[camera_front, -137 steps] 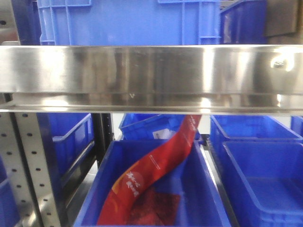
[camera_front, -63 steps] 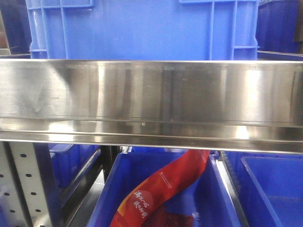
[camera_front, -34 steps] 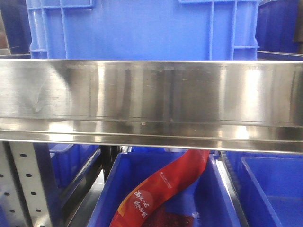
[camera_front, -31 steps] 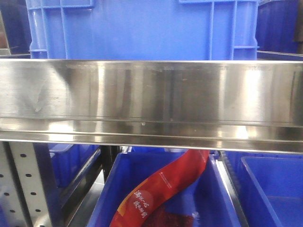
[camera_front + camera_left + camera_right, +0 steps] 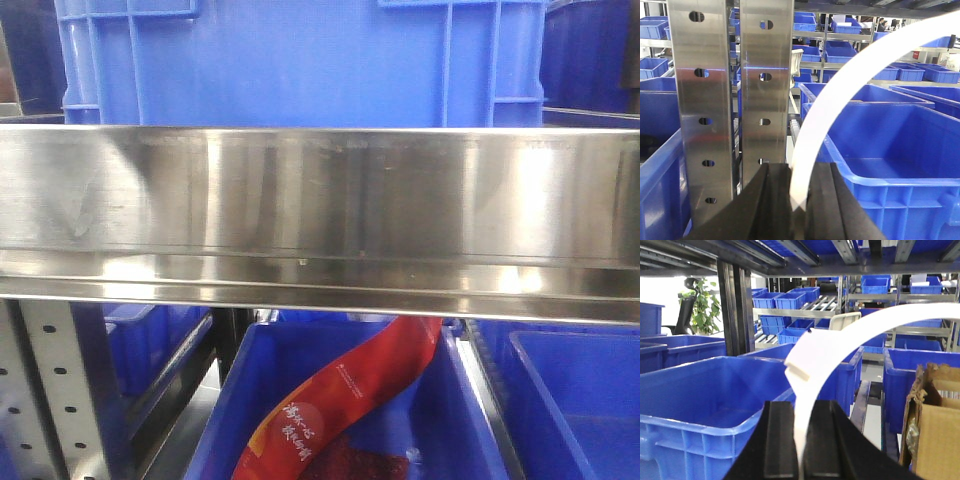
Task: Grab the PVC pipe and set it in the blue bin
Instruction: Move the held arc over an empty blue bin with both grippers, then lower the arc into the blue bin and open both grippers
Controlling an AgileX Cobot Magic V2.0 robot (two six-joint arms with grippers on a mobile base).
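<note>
grab step, likely: white curved strip between the jaws of your left gripper and right gripper; clamped or not, can't tell. confirm it's the pipe first.

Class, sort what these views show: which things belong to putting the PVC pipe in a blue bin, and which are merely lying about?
Job: PVC pipe, the white curved piece; blue bin.
Lying about: red packet, cardboard box, potted plant, steel shelf rail.
</note>
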